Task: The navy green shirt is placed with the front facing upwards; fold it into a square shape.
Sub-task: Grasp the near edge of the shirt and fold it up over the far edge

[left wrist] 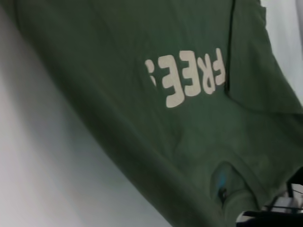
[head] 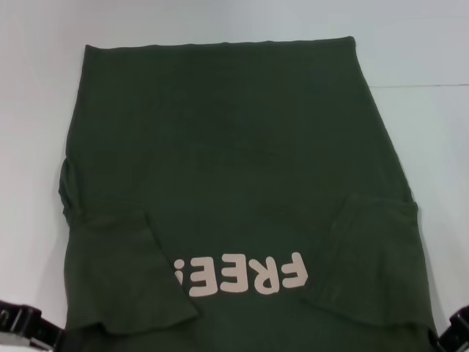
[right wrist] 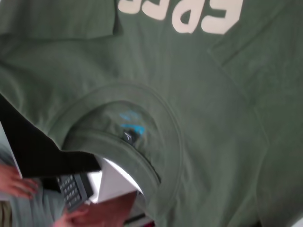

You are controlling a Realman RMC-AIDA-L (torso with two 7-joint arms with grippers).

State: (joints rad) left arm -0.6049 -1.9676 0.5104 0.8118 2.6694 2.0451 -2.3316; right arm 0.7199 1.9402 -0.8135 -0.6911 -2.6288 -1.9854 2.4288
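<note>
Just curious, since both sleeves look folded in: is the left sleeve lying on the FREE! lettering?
Yes. In the head view the left sleeve reaches the lettering, with its edge lying on the "!".

Left end effector (head: pixel 26 328) black, glossy; right end effector (head: pixel 456 328) black.

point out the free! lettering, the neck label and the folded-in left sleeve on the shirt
FREE! lettering (head: pixel 242 275): head view, on the middle letters of the cream print.
Neck label (right wrist: pixel 131 124): right wrist view, on the blue print inside the collar.
Left sleeve (head: pixel 121 271): head view, middle of the folded-in flap.
</note>
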